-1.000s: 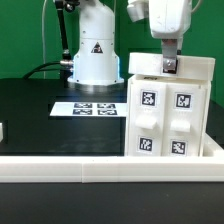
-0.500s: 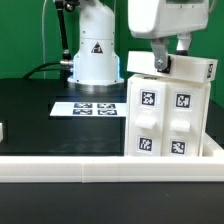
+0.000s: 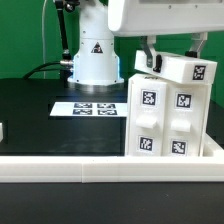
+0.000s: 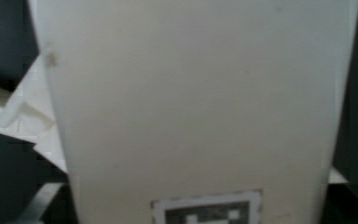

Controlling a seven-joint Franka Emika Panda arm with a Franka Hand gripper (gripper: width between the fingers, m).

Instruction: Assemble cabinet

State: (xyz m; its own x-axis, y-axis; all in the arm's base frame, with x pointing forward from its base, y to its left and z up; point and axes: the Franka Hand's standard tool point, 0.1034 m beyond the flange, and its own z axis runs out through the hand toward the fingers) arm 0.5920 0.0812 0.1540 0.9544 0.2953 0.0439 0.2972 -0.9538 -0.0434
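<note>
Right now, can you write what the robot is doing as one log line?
step: cabinet assembly | end effector: at top of cabinet, tilting its tagged top panel | grip: holding panel | marker board: flat on table

Cabinet (image 3: 168,110): looking like smooth white plastic, matt, printed tags showing; table (image 3: 40,115): appearing matt black.
</note>
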